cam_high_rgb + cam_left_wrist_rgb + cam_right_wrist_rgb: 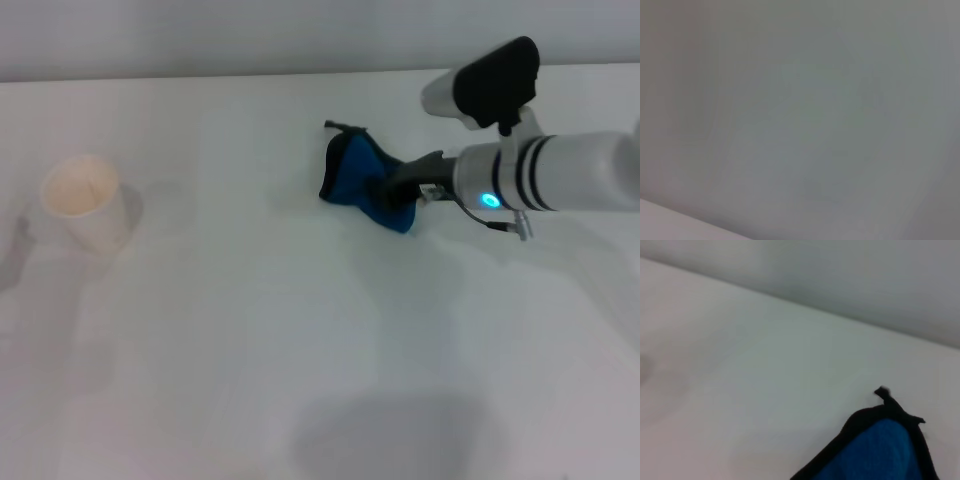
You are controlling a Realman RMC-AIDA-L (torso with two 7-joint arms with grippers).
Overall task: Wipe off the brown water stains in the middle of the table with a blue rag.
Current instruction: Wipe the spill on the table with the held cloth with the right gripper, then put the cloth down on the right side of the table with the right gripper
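Clearly gripped: blue rag (362, 180) bunched up and pinched in the right hand (398, 192), dark fingers (405, 178) closed over the cloth's right-hand part. Reaching in from the right side of the head view, on a white forearm with black bands and a small lit blue dot. Rag lying to the hand's left and slightly beyond it, fanning out from the grip, its lower folds at or just above the white desk (250, 330); cannot tell whether actually touching. Black edging along the far edge, small black loop poking up at the far corner. Placed in the far middle part of the desk, right of centre.

Seen from the right wrist: corner of the blue rag (880, 450) with black border and loop, bare desk (740, 365) all round it. No fingers in that view.

Brown water stains not made out on the desk surface around the rag; only soft grey shadows.

Well apart, far off at the left: white paper cup (85, 203), upright.

Left hand out of sight in every view; left wrist view showing only a plain grey surface.
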